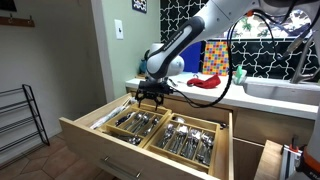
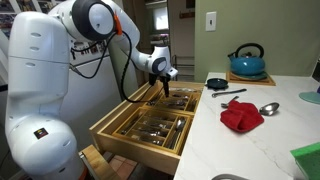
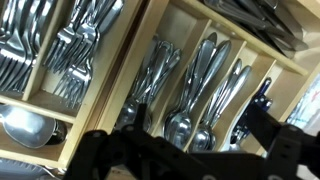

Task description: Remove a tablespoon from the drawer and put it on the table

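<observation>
The light-wood drawer point(image 1: 100, 140) is pulled open in both exterior views point(image 2: 125, 140), with wooden divider trays full of silver cutlery. My gripper point(image 1: 150, 97) hangs just above the back part of the trays point(image 2: 163, 88). In the wrist view my gripper point(image 3: 199, 118) is open, with its dark fingers on either side of a compartment of spoons point(image 3: 183, 122) lying bowl-down toward me. Nothing is held. The white table countertop point(image 2: 250, 145) runs beside the drawer point(image 1: 285, 97). A silver spoon point(image 2: 268, 108) lies on it.
A red cloth point(image 2: 241, 115) point(image 1: 205, 82), a black utensil point(image 2: 228, 93), a small black pan point(image 2: 216, 82) and a blue kettle point(image 2: 246, 62) are on the countertop. Forks point(image 3: 80, 45) and a large ladle bowl point(image 3: 25, 125) fill the neighbouring compartments. A wire rack point(image 1: 20, 115) stands by the wall.
</observation>
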Tool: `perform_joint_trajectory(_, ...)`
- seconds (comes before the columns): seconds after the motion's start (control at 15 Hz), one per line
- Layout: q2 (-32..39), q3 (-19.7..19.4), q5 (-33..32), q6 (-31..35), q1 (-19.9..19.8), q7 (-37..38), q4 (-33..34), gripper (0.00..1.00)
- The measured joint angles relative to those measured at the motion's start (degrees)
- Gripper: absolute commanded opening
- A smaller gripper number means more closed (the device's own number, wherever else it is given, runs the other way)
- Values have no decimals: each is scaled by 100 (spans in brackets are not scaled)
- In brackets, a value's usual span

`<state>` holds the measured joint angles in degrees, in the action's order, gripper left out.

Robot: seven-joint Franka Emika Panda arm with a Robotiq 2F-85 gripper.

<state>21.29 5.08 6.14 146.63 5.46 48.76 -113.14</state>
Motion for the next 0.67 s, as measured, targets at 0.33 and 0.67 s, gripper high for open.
perform_joint_trajectory(0.33,554,-149,187,128,103,111,350,68)
perform_joint_trajectory(0.67,983,-305,239,281,145,294,637,50)
